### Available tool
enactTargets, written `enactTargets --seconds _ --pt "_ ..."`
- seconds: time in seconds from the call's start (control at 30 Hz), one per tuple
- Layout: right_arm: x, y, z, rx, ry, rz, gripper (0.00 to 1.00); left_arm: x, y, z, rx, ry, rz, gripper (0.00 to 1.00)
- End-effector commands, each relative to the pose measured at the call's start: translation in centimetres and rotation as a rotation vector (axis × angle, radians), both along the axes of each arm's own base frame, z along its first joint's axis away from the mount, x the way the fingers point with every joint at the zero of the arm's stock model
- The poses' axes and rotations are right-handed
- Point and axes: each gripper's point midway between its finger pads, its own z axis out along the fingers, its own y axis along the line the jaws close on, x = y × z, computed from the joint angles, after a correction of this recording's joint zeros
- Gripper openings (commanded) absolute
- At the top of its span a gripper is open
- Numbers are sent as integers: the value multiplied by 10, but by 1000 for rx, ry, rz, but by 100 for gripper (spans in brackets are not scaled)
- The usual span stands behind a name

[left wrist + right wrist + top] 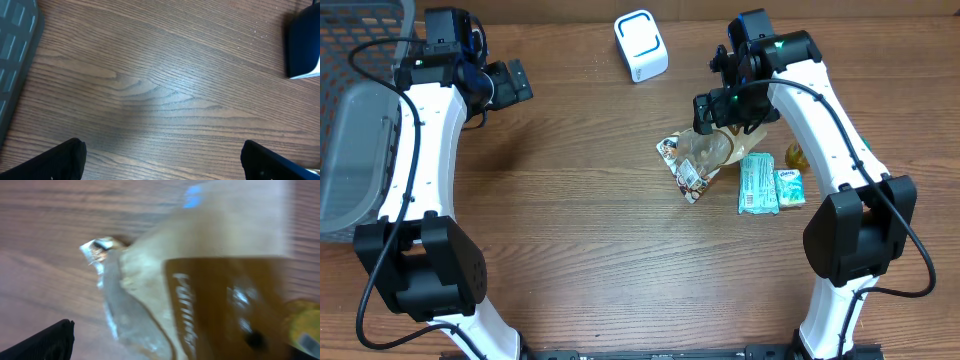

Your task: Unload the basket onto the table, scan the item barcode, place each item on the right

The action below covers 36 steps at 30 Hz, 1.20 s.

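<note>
The item, a brown and clear snack bag (706, 150), lies on the table in a small pile right of centre. In the right wrist view the bag (210, 295) is blurred and fills most of the frame. My right gripper (725, 122) is around the bag's upper end, open. Only its left fingertip (50, 342) shows, far out to the side and clear of the bag; the other is hidden behind the bag. The white scanner (640, 45) with a blue outline stands at the back centre. My left gripper (513, 80) is open over bare wood at the back left, nothing between its fingers (65, 160).
The bag has a printed end. Beside it are a teal pack (757, 183), a small green carton (789, 188) and a yellow item (794, 155). A grey mesh basket (360, 120) fills the left edge.
</note>
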Motion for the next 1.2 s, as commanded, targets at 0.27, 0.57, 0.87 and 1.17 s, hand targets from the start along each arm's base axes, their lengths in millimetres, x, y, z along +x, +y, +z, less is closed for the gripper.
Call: enactTargets --seconds 0.27,0.57,0.87,1.17 --pt "27 -36 6 -140 -119 -280 100 5 0 9 6 -24 -4 100" --pt "26 -36 5 -141 -117 -279 100 5 0 9 6 -24 -4 100" --pt "26 -36 5 -141 -117 -279 100 5 0 9 6 -24 -5 100" --pt "27 -36 12 -132 -133 -281 100 5 0 9 6 -24 -5 100"
